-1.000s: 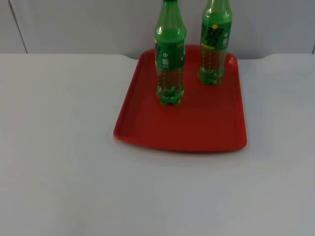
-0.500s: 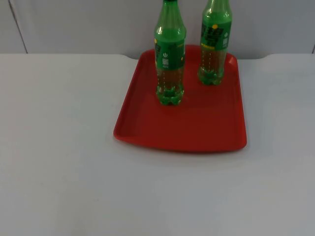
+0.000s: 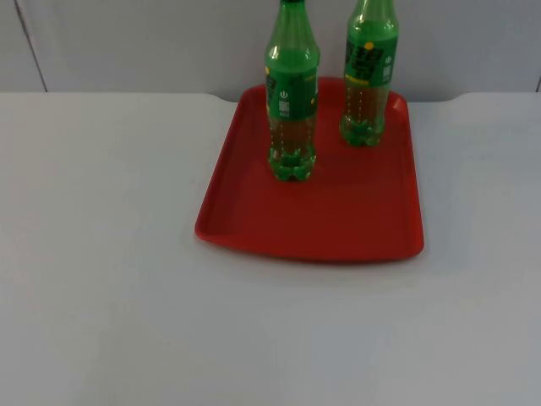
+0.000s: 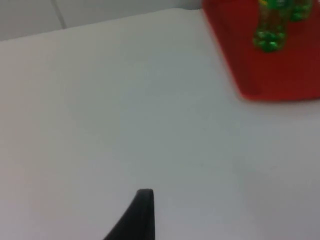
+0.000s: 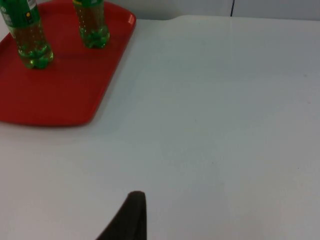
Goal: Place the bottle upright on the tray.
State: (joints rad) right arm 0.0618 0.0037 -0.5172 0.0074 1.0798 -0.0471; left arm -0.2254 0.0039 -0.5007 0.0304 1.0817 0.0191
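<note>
Counter (image 3: 101, 279) first: nothing on it shifted across the last second, so no change to report. The red tray (image 3: 338, 220) sat at the far side near the partition wall, flat on the counter. Two green bottles stood upright on it, apart from each other: the left bottle (image 3: 292, 93) further in toward the tray's middle, the right bottle (image 3: 368, 72) near the far edge. Both also showed from the right wrist, left bottle (image 5: 27, 35) and right bottle (image 5: 92, 22), standing straight, neither leaning. You had both arms pulled back and waiting over bare counter, well apart from the tray. Left hand (image 4: 137, 217) and right hand (image 5: 127, 217): one fingertip of each was visible, so you can't tell from this whether either was open or closed; neither held anything I could see. My read: static scene plus upright bottles means the placement was already done.
</note>
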